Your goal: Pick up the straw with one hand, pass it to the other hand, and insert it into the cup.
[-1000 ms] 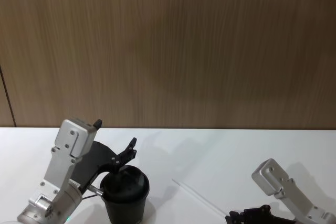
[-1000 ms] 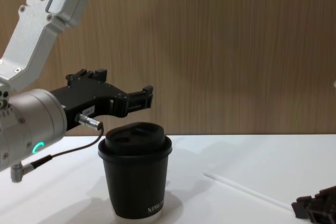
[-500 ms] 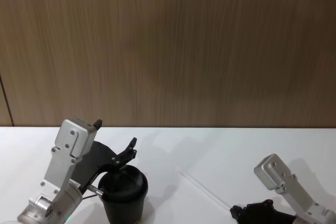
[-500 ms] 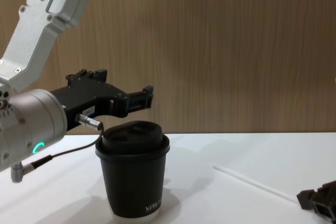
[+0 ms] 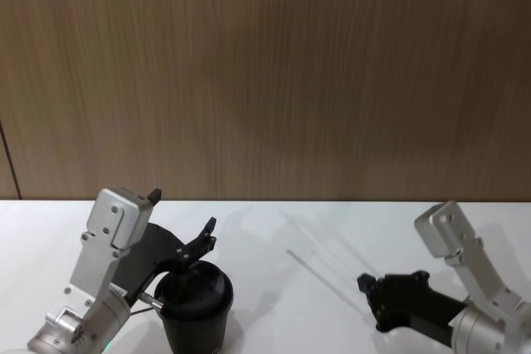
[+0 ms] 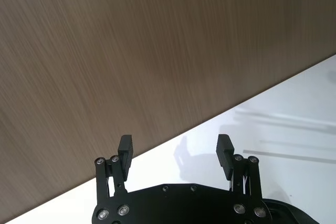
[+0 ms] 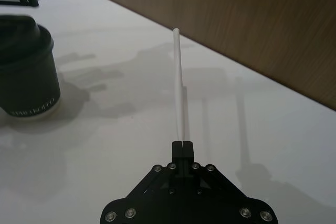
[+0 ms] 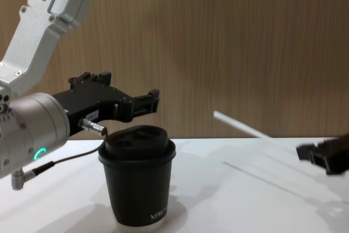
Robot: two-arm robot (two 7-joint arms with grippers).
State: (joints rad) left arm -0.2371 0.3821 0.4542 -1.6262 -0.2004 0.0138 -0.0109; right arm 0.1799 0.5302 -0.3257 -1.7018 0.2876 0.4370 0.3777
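1. Head view: the right gripper (image 5: 369, 292) sits low on the right over the white table (image 5: 274, 230), pointing left. The straw (image 5: 319, 274) appears to be the faint line running out from it, though it is hard to trace. The left gripper (image 5: 181, 211) hangs just above and behind the cup (image 5: 197, 312) at lower left.
2. Left wrist view: the left gripper's fingers (image 6: 126, 148) stand wide apart with nothing between them.
3. Right wrist view: the right gripper's fingers are pinched together on one end of the straw, which juts straight ahead.
4. Chest view: the straw slants up towards the left, clear of the table and well apart from the cup.
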